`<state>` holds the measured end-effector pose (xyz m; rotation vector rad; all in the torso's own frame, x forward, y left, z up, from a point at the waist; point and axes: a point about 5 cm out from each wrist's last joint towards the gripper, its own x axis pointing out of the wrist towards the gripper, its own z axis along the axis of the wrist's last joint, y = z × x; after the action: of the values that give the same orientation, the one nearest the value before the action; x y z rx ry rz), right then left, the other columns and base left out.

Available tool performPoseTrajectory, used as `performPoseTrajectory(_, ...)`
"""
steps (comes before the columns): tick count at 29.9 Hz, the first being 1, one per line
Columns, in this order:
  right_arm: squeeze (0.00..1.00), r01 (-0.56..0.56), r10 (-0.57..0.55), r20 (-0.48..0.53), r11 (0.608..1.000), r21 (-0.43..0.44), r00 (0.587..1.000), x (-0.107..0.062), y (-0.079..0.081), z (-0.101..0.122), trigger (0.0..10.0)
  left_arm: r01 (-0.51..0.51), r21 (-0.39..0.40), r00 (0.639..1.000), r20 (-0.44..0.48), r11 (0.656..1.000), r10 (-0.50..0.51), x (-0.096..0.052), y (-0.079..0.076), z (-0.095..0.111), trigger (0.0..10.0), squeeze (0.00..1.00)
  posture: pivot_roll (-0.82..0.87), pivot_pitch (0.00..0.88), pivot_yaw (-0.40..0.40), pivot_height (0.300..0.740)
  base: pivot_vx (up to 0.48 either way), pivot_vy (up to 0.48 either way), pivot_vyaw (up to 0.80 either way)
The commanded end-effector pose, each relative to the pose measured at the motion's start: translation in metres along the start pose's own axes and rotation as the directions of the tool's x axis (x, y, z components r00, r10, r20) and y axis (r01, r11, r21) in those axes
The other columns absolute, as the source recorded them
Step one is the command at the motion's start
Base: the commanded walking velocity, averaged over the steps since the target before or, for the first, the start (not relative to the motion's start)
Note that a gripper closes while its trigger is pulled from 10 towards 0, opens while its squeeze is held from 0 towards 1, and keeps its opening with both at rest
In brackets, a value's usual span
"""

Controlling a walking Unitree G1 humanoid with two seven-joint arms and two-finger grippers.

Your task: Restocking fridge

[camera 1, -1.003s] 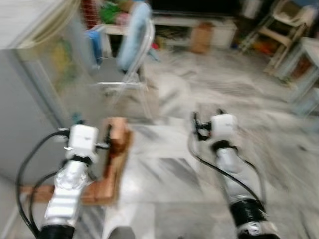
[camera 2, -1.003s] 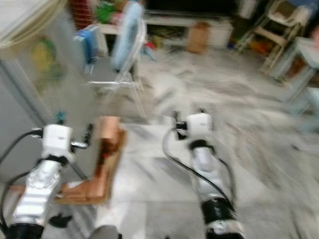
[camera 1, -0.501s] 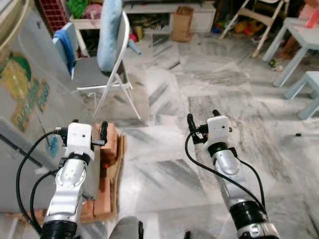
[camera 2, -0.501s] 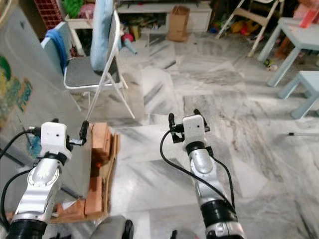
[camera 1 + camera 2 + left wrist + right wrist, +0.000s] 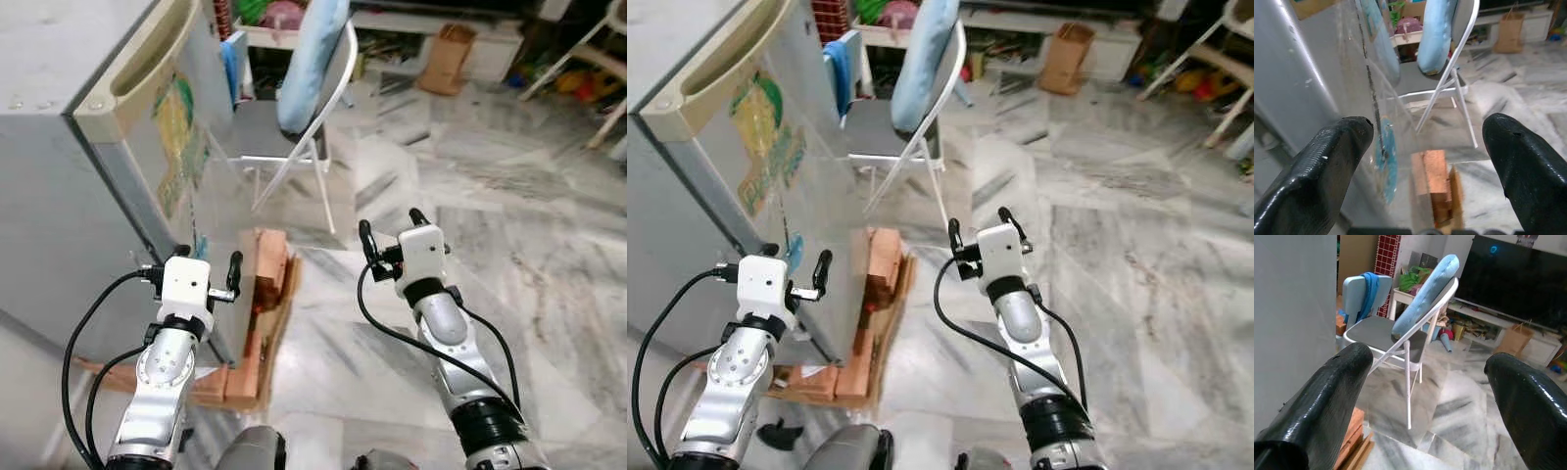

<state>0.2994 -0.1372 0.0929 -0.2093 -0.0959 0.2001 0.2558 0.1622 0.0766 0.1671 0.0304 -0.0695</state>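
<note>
Fridge at my 10 o'clock, door shut, raised on bricks; left gripper just beside door, fingers spread, empty; right gripper at 1 o'clock, fingers apart, empty; I judge door heavy, stiff; grab recessed top handle.

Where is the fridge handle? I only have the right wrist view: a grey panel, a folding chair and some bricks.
Observer: That grey panel is the fridge door. Its beige recessed handle runs along the door's top edge.
Operator: Is the door shut?
Observer: It looks shut, lying flush against the fridge body.
Operator: Where is the left hand?
Observer: The left hand is open and empty, held close to the door's lower corner.
</note>
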Motion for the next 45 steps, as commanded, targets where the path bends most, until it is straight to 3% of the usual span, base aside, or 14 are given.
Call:
performPoseTrajectory(1, 0.0, 0.028, -0.029, -0.025, 1.0, -0.006, 0.999, -0.005, -0.011, -0.005, 10.0, -0.09, 0.004, 0.996, 0.011, 0.996, 0.09, -0.003, 0.017, 0.002, 10.0, 0.0, 0.14, 0.064, 0.006, 0.74, 0.0, 0.0, 0.45)
performPoseTrajectory(11, 0.0, 0.026, -0.025, -0.049, 0.999, 0.033, 0.998, -0.008, -0.011, -0.009, 10.0, -0.1, 0.001, 0.995, 0.003, 0.995, 0.1, -0.009, 0.021, 0.002, 10.0, 0.0, 0.14, 0.073, 0.002, 0.74, 0.0, 0.0, 0.0)
performPoseTrajectory(15, 0.0, -0.05, 0.062, -0.122, 0.994, 0.096, 0.991, -0.017, -0.006, -0.018, 10.0, -0.115, 0.018, 0.993, -0.01, 0.993, 0.116, -0.01, 0.026, -0.001, 10.0, 0.0, 0.14, 0.08, -0.004, 0.74, 0.0, 0.0, 0.0)
performPoseTrajectory(19, 0.0, -0.191, 0.222, -0.29, 0.973, 0.132, 0.931, -0.045, 0.001, -0.037, 10.0, -0.109, 0.029, 0.994, 0.004, 0.994, 0.109, 0.0, 0.029, 0.003, 10.0, 0.0, 0.13, 0.087, -0.014, 0.74, 0.0, 0.0, 0.0)
performPoseTrajectory(25, 0.0, -0.286, 0.341, -0.297, 0.934, 0.213, 0.892, -0.073, -0.001, -0.037, 10.0, -0.128, 0.043, 0.992, 0.016, 0.991, 0.127, 0.02, 0.041, 0.007, 10.0, 0.0, 0.1, 0.09, -0.012, 0.74, 0.0, 0.0, 0.0)
performPoseTrajectory(32, 0.0, -0.366, 0.429, -0.275, 0.896, 0.251, 0.861, -0.075, 0.003, -0.031, 10.0, -0.101, 0.041, 0.994, 0.051, 0.994, 0.099, 0.038, 0.043, 0.019, 10.0, 0.0, 0.08, 0.084, -0.006, 0.74, 0.0, 0.0, 0.0)
performPoseTrajectory(36, 0.0, -0.402, 0.476, -0.292, 0.872, 0.279, 0.83, -0.082, 0.003, -0.033, 10.0, -0.024, 0.041, 0.997, 0.081, 0.999, 0.021, 0.047, 0.031, 0.029, 10.0, 0.0, 0.08, 0.082, -0.011, 0.74, 0.0, 0.0, 0.0)
performPoseTrajectory(37, 0.0, -0.382, 0.459, -0.33, 0.883, 0.273, 0.825, -0.089, 0.001, -0.045, 10.0, 0.034, -0.022, 0.992, 0.119, 0.999, -0.031, 0.056, 0.011, 0.045, 10.0, 0.0, 0.09, 0.085, -0.015, 0.74, 0.0, 0.0, 0.0)
performPoseTrajectory(39, 0.0, -0.368, 0.451, -0.37, 0.888, 0.274, 0.812, -0.097, 0.004, -0.058, 10.0, 0.113, -0.034, 0.981, 0.165, 0.993, -0.106, 0.066, -0.013, 0.062, 10.0, 0.0, 0.09, 0.082, -0.019, 0.74, 0.0, 0.0, 0.0)
performPoseTrajectory(41, 0.0, -0.379, 0.467, -0.381, 0.88, 0.286, 0.798, -0.106, 0.015, -0.068, 10.0, 0.232, -0.062, 0.952, 0.218, 0.971, -0.214, 0.077, -0.05, 0.083, 10.0, 0.0, 0.09, 0.076, -0.021, 0.74, 0.0, 0.0, 0.0)
performPoseTrajectory(42, 0.0, -0.385, 0.477, -0.375, 0.874, 0.296, 0.795, -0.11, 0.024, -0.071, 10.0, 0.335, -0.071, 0.915, 0.262, 0.939, -0.306, 0.083, -0.083, 0.103, 10.0, 0.0, 0.09, 0.074, -0.021, 0.74, 0.0, 0.0, 0.0)
performPoseTrajectory(43, 0.0, -0.385, 0.477, -0.373, 0.874, 0.297, 0.796, -0.111, 0.026, -0.071, 10.0, 0.392, -0.074, 0.889, 0.288, 0.917, -0.356, 0.083, -0.1, 0.115, 10.0, 0.0, 0.09, 0.071, -0.02, 0.74, 0.0, 0.0, 0.0)
performPoseTrajectory(44, 0.0, -0.385, 0.477, -0.373, 0.874, 0.297, 0.796, -0.111, 0.026, -0.071, 10.0, 0.392, -0.074, 0.889, 0.288, 0.917, -0.356, 0.083, -0.1, 0.115, 10.0, 0.0, 0.09, 0.071, -0.02, 0.74, 0.0, 0.0, 0.0)
performPoseTrajectory(45, 0.0, -0.387, 0.48, -0.37, 0.872, 0.3, 0.796, -0.114, 0.03, -0.072, 10.0, 0.496, -0.073, 0.827, 0.344, 0.865, -0.445, 0.08, -0.132, 0.138, 10.0, 0.0, 0.08, 0.063, -0.015, 0.74, 0.0, 0.0, 0.0)
